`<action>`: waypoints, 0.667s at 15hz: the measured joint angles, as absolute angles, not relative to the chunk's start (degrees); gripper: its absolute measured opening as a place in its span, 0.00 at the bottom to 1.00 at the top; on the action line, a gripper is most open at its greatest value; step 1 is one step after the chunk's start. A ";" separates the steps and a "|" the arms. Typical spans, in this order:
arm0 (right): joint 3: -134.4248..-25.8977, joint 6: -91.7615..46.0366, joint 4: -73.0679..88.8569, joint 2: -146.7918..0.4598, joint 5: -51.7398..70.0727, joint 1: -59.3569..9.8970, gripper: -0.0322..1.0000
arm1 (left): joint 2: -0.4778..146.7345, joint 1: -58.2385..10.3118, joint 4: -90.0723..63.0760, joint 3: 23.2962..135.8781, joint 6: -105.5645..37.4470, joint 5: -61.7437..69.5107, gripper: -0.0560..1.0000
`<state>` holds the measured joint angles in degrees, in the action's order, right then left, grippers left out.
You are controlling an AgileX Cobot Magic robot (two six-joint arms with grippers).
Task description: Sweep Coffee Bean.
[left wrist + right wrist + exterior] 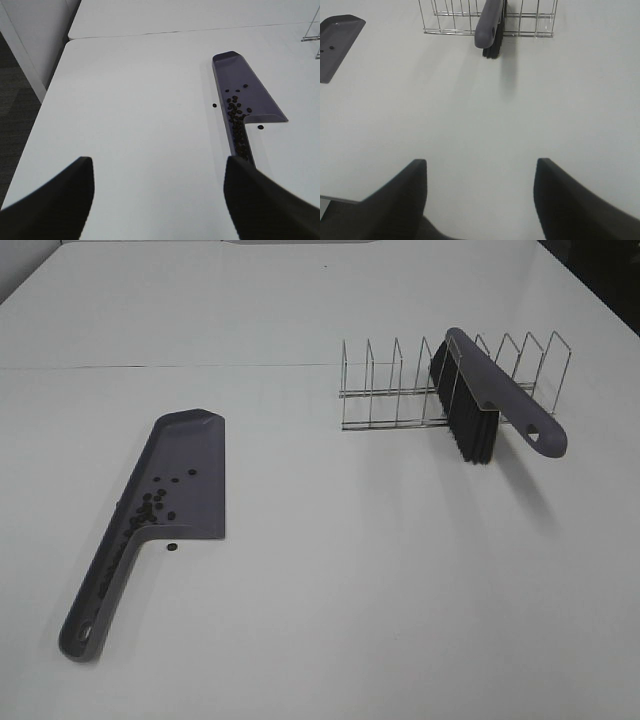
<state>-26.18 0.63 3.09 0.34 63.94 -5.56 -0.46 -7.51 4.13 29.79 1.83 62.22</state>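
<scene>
Beans point(152, 506) mostly lie in the dustpan point(190, 475), left of frame; we note strays point(172, 547) on the table point(380, 570). Both claws, left point(157, 200) and right point(480, 197), gape empty. Farther back, the brush point(490, 400) sits racked point(400, 390); tilting the pan risks spillage.

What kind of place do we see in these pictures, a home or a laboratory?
Probably a lab or test room, not a home: a large bare white table holds only staged props, a grey dustpan with coffee beans and a brush parked in a wire rack.

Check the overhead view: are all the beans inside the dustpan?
No, one bean lies on the table just outside the dustpan.
</scene>
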 joint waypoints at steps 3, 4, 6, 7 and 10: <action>-26.18 0.63 3.09 0.34 63.94 -5.56 0.55 | -0.46 -7.51 4.07 29.79 1.66 62.22 0.67; -26.18 0.63 3.09 0.34 63.94 -5.56 0.55 | -0.46 -7.51 4.07 29.79 1.66 62.22 0.67; -26.18 0.63 2.75 0.34 63.94 -5.56 0.55 | -0.46 -2.69 3.95 29.79 1.66 62.22 0.67; -26.18 0.63 2.52 0.34 63.94 -5.56 0.55 | -0.46 -0.46 3.90 29.79 1.66 62.22 0.67; -26.18 0.63 2.18 0.34 63.88 -5.56 0.55 | -0.46 1.78 3.09 29.79 1.66 62.22 0.67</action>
<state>-26.18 0.63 2.18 0.34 63.88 -5.56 -0.46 1.78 3.09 29.79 1.66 62.22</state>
